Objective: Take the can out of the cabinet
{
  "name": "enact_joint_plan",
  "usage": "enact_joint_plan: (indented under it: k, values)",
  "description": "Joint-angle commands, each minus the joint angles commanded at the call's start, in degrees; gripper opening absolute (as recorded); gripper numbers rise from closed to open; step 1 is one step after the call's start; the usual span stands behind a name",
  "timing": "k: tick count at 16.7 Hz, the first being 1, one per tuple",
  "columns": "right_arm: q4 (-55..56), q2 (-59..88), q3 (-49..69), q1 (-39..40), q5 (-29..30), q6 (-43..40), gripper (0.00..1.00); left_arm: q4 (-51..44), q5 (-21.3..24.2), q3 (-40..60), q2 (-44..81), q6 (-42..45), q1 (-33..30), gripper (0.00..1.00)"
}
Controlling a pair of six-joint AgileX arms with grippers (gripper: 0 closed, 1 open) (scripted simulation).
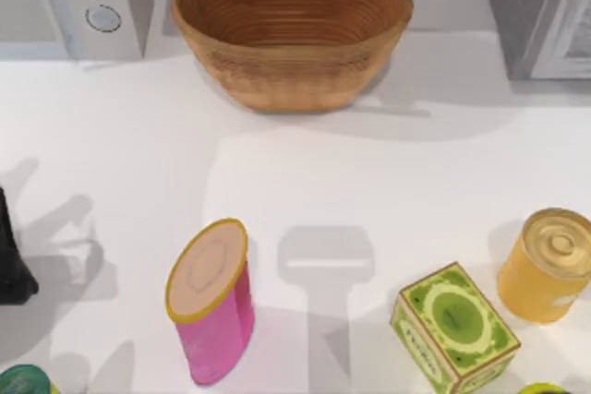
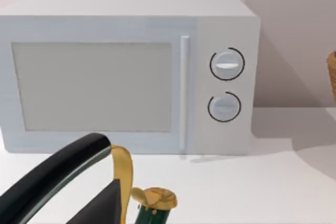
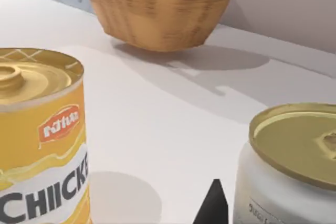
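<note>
Left claw (image 1: 11, 265) at worktop's (image 1: 369, 182) left edge, finger state cannot be told, dark-grey speckled cabinet (image 1: 536, 6) with paler framed door at far right corner, yellow chicken can (image 1: 547, 265) standing near right edge.

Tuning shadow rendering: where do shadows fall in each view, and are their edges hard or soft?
Top view: soft grey shadows on the table below the basket and a T-shaped one beside the pink canister. Left wrist view: faint shadow under the microwave. Right wrist view: soft basket shadow, round one beside the yellow can.
</note>
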Motion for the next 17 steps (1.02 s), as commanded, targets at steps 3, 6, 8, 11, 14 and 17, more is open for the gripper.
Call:
enact_joint_plan:
  k: [3,6,8,11,14,17]
  values:
    - [0.00,0.00,0.00,0.00,0.00,0.00,0.38,0.00,0.00,0.00,0.00,0.00,0.00,1.00]
    - [0.00,0.00,0.00,0.00,0.00,0.00,0.60,0.00,0.00,0.00,0.00,0.00,0.00,1.00]
    - [0.00,0.00,0.00,0.00,0.00,0.00,0.75,0.00,0.00,0.00,0.00,0.00,0.00,1.00]
    - [0.00,0.00,0.00,0.00,0.00,0.00,0.98,0.00,0.00,0.00,0.00,0.00,0.00,1.00]
    - [0.00,0.00,0.00,0.00,0.00,0.00,1.00,0.00,0.00,0.00,0.00,0.00,0.00,1.00]
    - [0.00,0.00,0.00,0.00,0.00,0.00,1.00,0.00,0.00,0.00,0.00,0.00,0.00,1.00]
